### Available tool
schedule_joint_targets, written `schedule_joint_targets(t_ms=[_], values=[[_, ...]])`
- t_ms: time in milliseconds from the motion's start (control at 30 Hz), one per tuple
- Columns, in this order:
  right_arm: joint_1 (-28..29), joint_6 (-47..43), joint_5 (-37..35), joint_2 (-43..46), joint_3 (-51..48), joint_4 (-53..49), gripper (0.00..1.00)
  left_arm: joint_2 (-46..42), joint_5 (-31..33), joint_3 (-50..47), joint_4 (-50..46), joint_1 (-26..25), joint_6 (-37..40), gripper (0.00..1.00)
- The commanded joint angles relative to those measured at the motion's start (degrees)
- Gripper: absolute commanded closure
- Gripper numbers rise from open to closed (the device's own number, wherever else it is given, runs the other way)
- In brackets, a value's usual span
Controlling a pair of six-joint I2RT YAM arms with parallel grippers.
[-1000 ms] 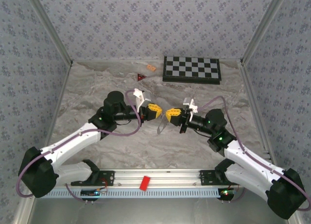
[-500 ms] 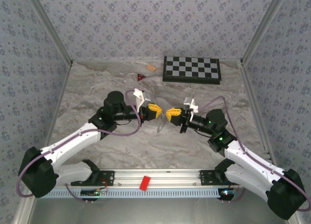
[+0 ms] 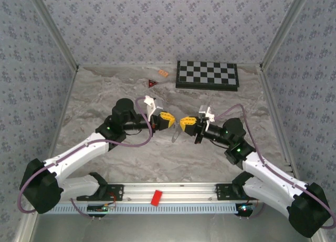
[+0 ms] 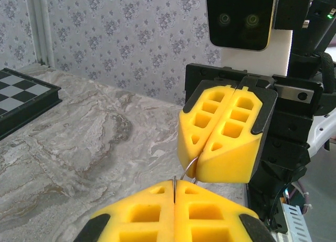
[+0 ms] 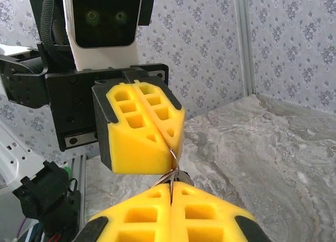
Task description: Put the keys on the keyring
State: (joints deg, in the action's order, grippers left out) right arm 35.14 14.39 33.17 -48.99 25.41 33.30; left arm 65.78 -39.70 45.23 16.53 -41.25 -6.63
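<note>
My left gripper point(image 3: 172, 121) and right gripper point(image 3: 182, 124) meet tip to tip above the middle of the marble table point(image 3: 105, 95), both shut. A thin silvery wire loop, the keyring point(image 4: 189, 168), runs from the seam of the right gripper point(image 4: 202, 166) to the seam of the left gripper point(image 4: 174, 192). In the right wrist view the keyring point(image 5: 173, 155) curves out of the left gripper point(image 5: 176, 147) into the right gripper point(image 5: 171, 189). A small dark piece, apparently the keys point(image 5: 185, 175), sits at that junction, mostly hidden. A pale part of the keyring point(image 3: 175, 136) hangs below the tips.
A chessboard point(image 3: 207, 75) lies at the back right. A small red triangle point(image 3: 153, 83) and an orange chip point(image 3: 164, 73) lie at the back centre. Patterned walls close three sides. The aluminium rail point(image 3: 173, 192) runs along the near edge.
The two grippers have not moved, their tips still nearly touching. The hanging pale piece has shifted a little. Both stay shut.
</note>
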Motion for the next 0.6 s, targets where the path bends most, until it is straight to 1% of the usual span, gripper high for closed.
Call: schedule_joint_targets(t_ms=[0, 333, 567], values=[[-0.24, 0.64, -0.21, 0.72, -0.02, 2.76, 1.00, 0.04, -2.30, 2.16, 1.04, 0.08, 0.49, 1.00], [-0.24, 0.85, 0.24, 0.38, 0.06, 2.90, 1.00, 1.18, -3.98, 3.00, 0.02, -0.19, 0.95, 1.00], [-0.24, 0.88, 0.25, 0.39, 0.08, 2.96, 1.00, 1.58, -4.02, 3.06, -0.63, -0.30, 1.42, 1.00]])
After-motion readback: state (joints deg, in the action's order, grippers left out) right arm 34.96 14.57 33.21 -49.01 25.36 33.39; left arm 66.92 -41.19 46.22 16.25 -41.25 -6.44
